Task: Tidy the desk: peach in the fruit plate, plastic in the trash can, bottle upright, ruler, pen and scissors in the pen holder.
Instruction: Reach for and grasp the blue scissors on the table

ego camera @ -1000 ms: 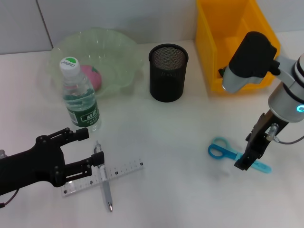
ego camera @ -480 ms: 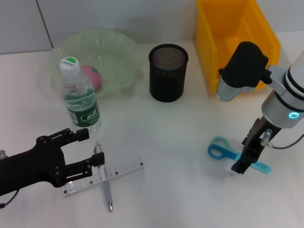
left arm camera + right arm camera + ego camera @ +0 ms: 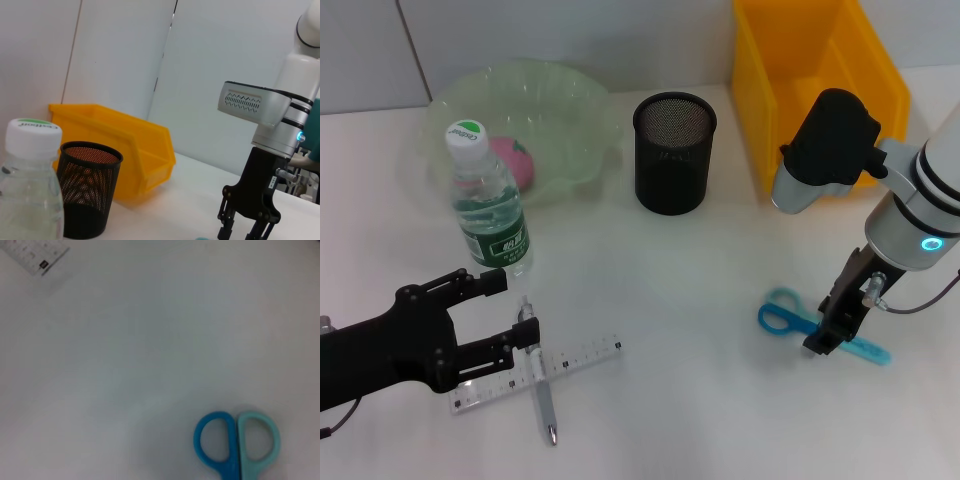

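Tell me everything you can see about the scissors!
The scissors are small and look plastic, with two round loop handles, one bright blue and one lighter turquoise, seen best in the right wrist view. A light blue cover hides the blades. They lie flat on the white desk, handles pointing toward the robot's left. The right gripper sits over their middle; whether it touches them is unclear.

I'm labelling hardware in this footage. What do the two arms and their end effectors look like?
The left end effector and its arm are matte black, angular and slim-fingered. The right arm is white and silver with a black cap, black joint bands, a glowing blue ring light, a vented grey housing and a thin cable, ending in the black right end effector.
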